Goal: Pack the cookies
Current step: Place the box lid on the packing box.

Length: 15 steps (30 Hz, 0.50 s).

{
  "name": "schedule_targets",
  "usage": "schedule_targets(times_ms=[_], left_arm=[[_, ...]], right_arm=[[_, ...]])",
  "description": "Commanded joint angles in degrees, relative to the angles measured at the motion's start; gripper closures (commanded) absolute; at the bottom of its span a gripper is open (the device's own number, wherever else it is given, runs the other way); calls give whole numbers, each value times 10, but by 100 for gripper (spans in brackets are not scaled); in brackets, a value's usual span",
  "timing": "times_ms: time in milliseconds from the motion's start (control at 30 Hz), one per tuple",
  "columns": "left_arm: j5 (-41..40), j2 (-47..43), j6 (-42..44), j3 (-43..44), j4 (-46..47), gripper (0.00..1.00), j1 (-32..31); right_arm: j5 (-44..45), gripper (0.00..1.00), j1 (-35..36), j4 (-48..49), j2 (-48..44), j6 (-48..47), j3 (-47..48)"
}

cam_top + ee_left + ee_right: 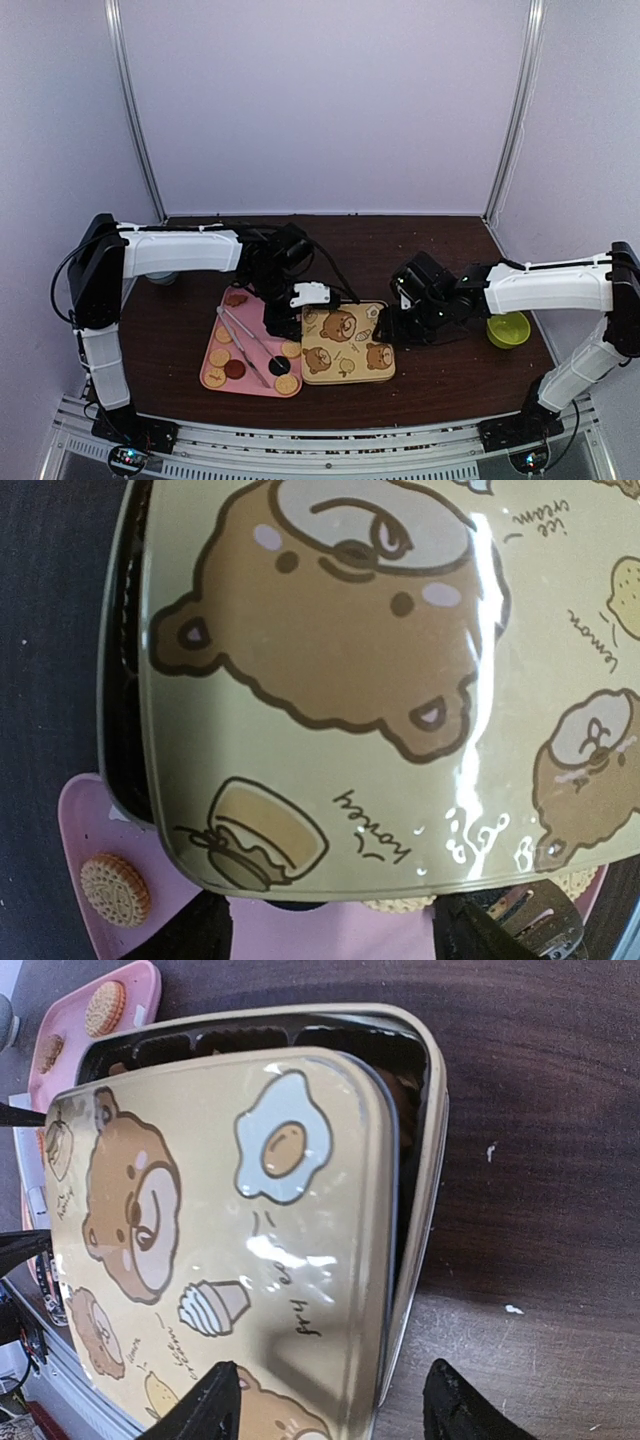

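On the left sits the pink rectangular plastic tray (213, 352), with several round biscuits (287, 384) lying loose on it and a pair of metal tongs (245, 345) slanting across it. Just right of the tray's edge, the left gripper (283, 322) hangs low over the seam between tray and tin. Its wrist view shows both dark fingertips (205, 928) spread wide at the bottom of the picture, nothing between them, and the lid filling the space directly ahead of them, with a sandwich biscuit (115, 889) off to their left on the pink plastic.

Centre now: the cream rectangular tin lid printed with brown bears (346, 343) lies on the matching cream tin base (432, 1150), but not squarely. From the right wrist view the lid is shifted and tilted, leaving the base's dark compartments (250, 1040) and one long side exposed beyond the lid's rim. Whether cookies sit in those compartments is hard to tell.

The right gripper (392, 328) sits at the tin's right short edge, its fingers (205, 1408) parted wide on either side of the lid's near end, and not closed on anything. The lid's right short edge runs straight away from those fingers.

Far right, a yellow-green bowl (507, 329) stands beside the right arm.

The judgement: each arm is at one end of the lid, the offset points toward the right gripper's side, and that skew fits a lid being lifted off as well as one being seated.
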Motion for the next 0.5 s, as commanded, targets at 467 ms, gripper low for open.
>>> schedule_targets(times_ms=[467], left_arm=[[-49,41,-26,86,15,30,28]], right_arm=[[25,37,3,-28,36,-38,85]])
